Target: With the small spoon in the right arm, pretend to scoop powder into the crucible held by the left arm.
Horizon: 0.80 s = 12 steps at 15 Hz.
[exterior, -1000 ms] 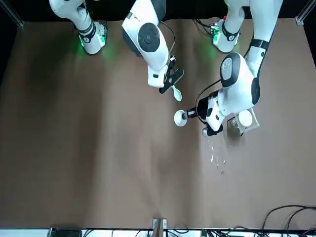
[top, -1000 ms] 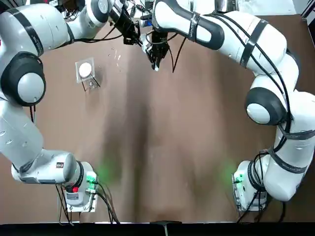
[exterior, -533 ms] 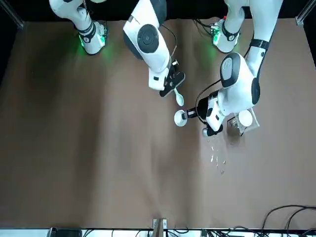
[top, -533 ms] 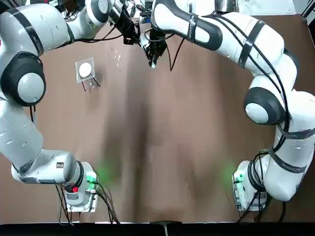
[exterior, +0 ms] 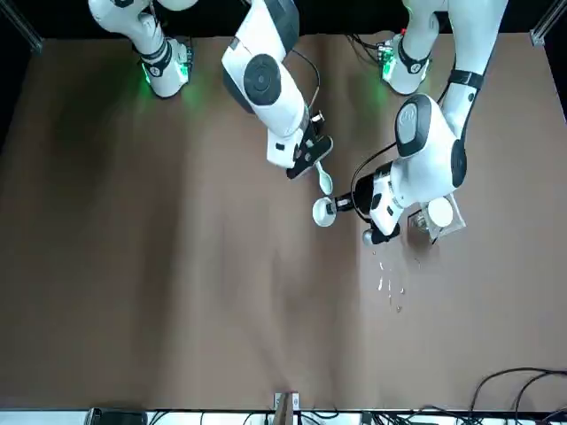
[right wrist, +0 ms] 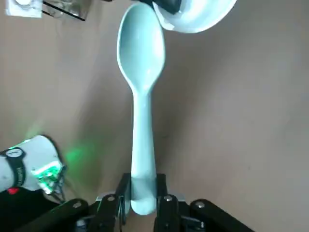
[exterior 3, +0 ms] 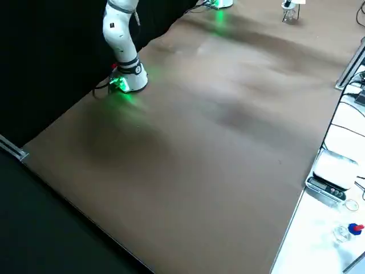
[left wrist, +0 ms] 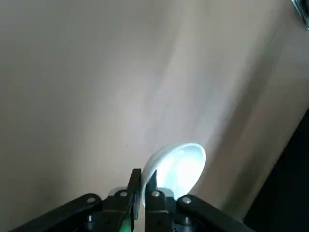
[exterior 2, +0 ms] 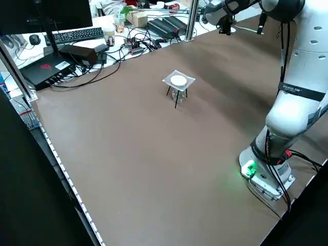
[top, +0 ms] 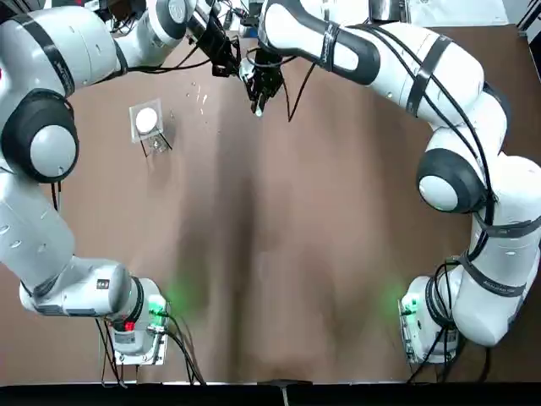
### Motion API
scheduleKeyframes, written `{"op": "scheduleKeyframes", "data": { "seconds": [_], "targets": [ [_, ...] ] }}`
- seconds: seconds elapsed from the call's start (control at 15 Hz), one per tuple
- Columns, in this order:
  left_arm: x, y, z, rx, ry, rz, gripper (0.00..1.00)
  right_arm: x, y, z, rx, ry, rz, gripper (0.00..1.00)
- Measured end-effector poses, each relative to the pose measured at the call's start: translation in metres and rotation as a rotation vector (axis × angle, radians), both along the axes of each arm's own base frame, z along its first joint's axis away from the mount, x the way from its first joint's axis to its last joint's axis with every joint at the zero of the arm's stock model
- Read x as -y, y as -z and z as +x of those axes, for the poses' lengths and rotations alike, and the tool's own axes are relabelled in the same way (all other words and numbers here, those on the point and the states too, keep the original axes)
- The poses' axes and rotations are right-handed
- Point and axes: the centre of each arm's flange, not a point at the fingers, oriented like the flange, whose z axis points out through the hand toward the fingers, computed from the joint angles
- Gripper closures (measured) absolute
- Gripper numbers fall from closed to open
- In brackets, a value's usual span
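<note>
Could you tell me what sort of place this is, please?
Probably a robotics lab: a keyboard and cables lie beside the brown table, where the right gripper holds a spoon by the left gripper's crucible.

A brown table carries a small wire-legged stand, topped by a square plate with a white disc on it. A few pale specks lie scattered near the stand. Past the table's edge (seen from the left side) sit a keyboard, a monitor and tangled cables. A white scale rests on a bench beside the table.
</note>
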Motion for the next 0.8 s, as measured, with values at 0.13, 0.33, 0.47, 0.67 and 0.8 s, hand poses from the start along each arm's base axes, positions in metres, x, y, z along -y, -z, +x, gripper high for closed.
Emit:
{"op": "scheduleKeyframes", "data": {
  "seconds": [0.13,0.33,0.47,0.67,0.8],
  "targets": [
    [0.0,0.0,0.0,0.0,0.0,0.0,0.93,0.003,-0.001,0.004,-0.029,0.02,0.026,0.75],
    [0.0,0.0,0.0,0.0,0.0,0.0,0.93,0.009,0.003,0.014,-0.087,0.06,0.068,0.75],
    [0.0,0.0,0.0,0.0,0.0,0.0,0.93,0.016,0.015,0.029,-0.128,0.104,0.101,0.75],
    [0.0,0.0,0.0,0.0,0.0,0.0,0.93,0.013,0.024,0.034,-0.156,0.159,0.119,0.75],
    [-0.001,0.0,0.0,0.0,-0.001,0.0,0.93,0.012,0.027,0.034,-0.18,0.177,0.132,0.75]
  ]
}}
